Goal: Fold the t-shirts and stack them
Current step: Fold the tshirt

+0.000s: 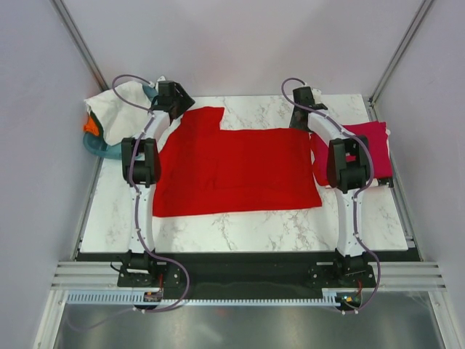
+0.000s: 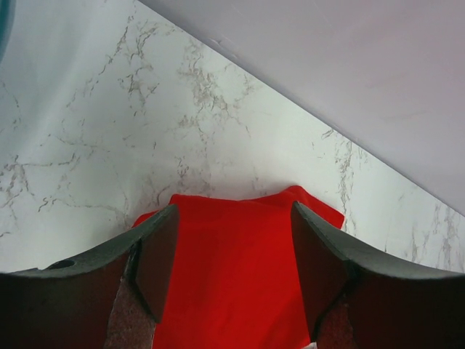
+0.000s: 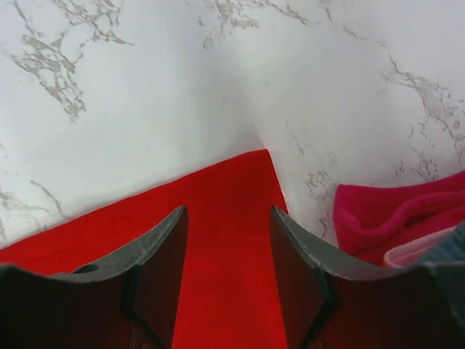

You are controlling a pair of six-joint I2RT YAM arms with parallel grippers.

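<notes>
My left pincer (image 2: pixel 234 218) and right pincer (image 3: pixel 228 218) gape over far corners of the red t-shirt (image 1: pixel 232 171), gripping nothing. Teal basket (image 1: pixel 94 147) far left, crimson t-shirt (image 1: pixel 370 149) right; white marbled counter (image 1: pixel 240 229), pale walls (image 1: pixel 240 43).

Teal basket (image 1: pixel 98 148) (far-L corner), marble tbl (image 1: pixel 240 231)

No text, label, brand, number or sign can be read in any view. A pale strip on the crimson-pink t-shirt (image 3: pixel 407 218), just to the right of the right gripper (image 3: pixel 229 218), is too blurred to tell whether it carries print.
</notes>
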